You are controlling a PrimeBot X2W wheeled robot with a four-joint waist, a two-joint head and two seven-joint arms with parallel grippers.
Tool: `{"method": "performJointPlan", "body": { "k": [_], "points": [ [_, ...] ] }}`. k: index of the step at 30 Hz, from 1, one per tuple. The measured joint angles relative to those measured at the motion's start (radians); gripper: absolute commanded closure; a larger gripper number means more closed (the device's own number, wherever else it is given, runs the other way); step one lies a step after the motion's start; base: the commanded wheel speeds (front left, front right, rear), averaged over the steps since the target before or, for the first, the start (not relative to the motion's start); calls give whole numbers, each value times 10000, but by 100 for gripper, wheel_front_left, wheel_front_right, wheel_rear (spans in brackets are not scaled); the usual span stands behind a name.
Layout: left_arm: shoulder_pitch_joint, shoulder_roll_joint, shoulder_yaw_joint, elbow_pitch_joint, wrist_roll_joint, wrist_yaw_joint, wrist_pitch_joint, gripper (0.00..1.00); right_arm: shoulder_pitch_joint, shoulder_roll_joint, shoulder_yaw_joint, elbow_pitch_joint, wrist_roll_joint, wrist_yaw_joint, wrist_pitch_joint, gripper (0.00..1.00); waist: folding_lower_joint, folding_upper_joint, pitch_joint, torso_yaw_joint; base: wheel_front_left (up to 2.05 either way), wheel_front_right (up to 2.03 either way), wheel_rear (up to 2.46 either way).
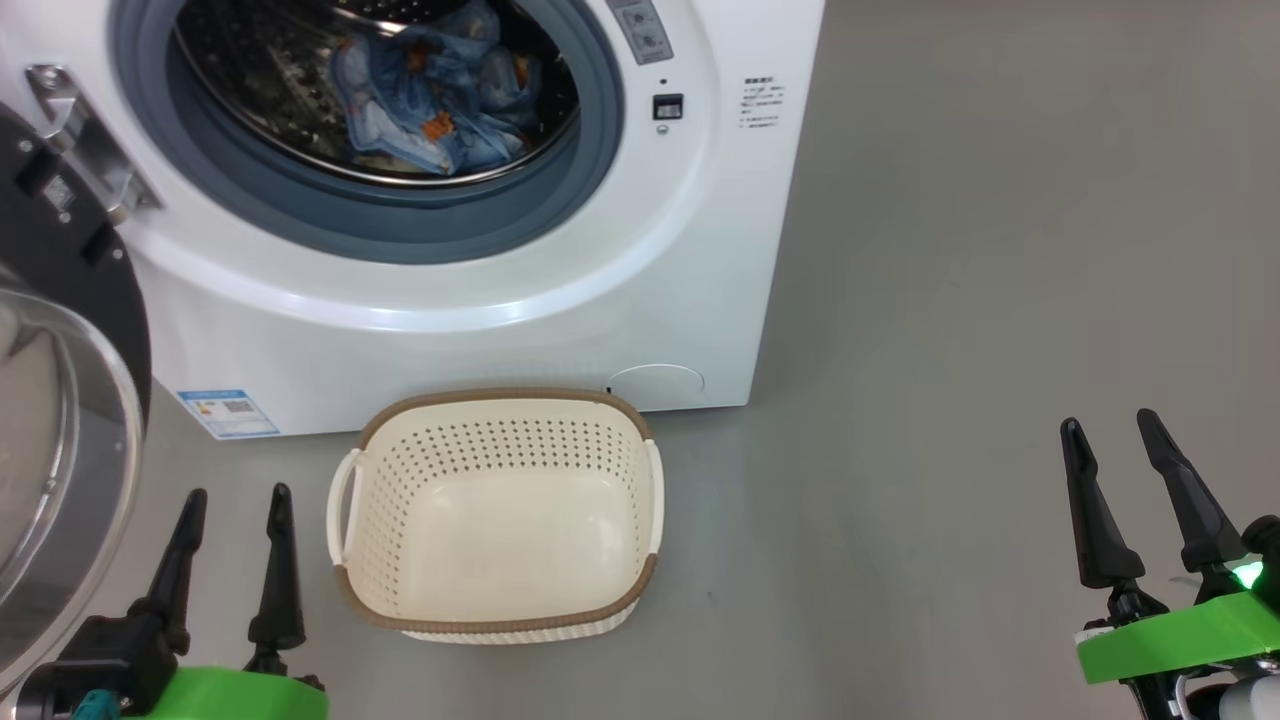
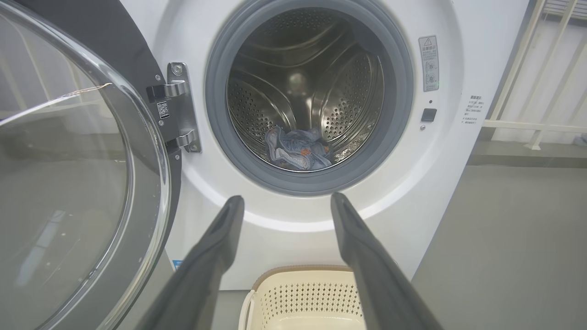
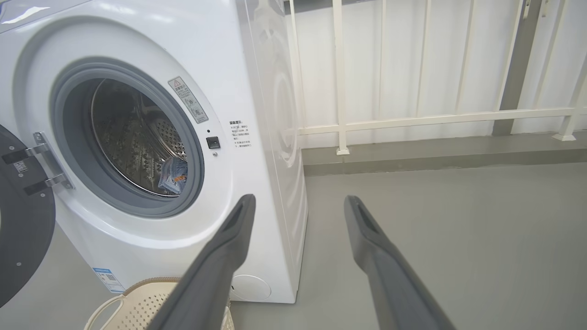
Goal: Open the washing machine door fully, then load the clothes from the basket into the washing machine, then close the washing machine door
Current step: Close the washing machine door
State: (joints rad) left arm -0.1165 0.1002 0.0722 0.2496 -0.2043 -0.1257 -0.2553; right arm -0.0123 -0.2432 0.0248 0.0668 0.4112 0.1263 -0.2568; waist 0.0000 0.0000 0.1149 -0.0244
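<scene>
The washing machine (image 1: pixel 620 300) stands ahead with its door (image 1: pixel 60 420) swung wide open to the left; the black rim and clear glass bowl of the door (image 2: pixel 69 183) show large in the left wrist view. Light blue printed clothes (image 1: pixel 430 90) lie inside the steel drum, also seen as clothes (image 2: pixel 298 149) and clothes (image 3: pixel 173 176). The cream basket (image 1: pixel 497 515) sits on the floor before the machine with nothing in it. My left gripper (image 1: pixel 235 495) hangs open left of the basket. My right gripper (image 1: pixel 1108 422) hangs open far to the right, holding nothing.
Grey floor (image 1: pixel 950 300) stretches to the right of the machine. A white railing and wall (image 3: pixel 412 91) stand behind and right of the machine. The open door takes up the space at my left.
</scene>
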Motion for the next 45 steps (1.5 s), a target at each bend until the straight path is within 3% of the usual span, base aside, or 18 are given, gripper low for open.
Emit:
{"method": "performJointPlan", "body": {
  "k": [13, 29, 45],
  "points": [
    [16, -211, 182, -48, -4, 0, 0, 0, -13, -207, 207, -192, -46, -2, 0, 0, 0, 0, 85, 1020, 0, 0, 0],
    [240, -564, 665, -88, -17, 0, 0, 0, -304, -823, 936, -150, -44, 0, 0, 0, 0, 0, 214, 3089, 0, 0, 0],
    [485, -646, 838, -245, -146, 31, 0, 0, -401, -1014, 1331, -54, 15, 0, 0, 0, 0, 0, 145, 4866, 0, 0, 0]
  ]
}}
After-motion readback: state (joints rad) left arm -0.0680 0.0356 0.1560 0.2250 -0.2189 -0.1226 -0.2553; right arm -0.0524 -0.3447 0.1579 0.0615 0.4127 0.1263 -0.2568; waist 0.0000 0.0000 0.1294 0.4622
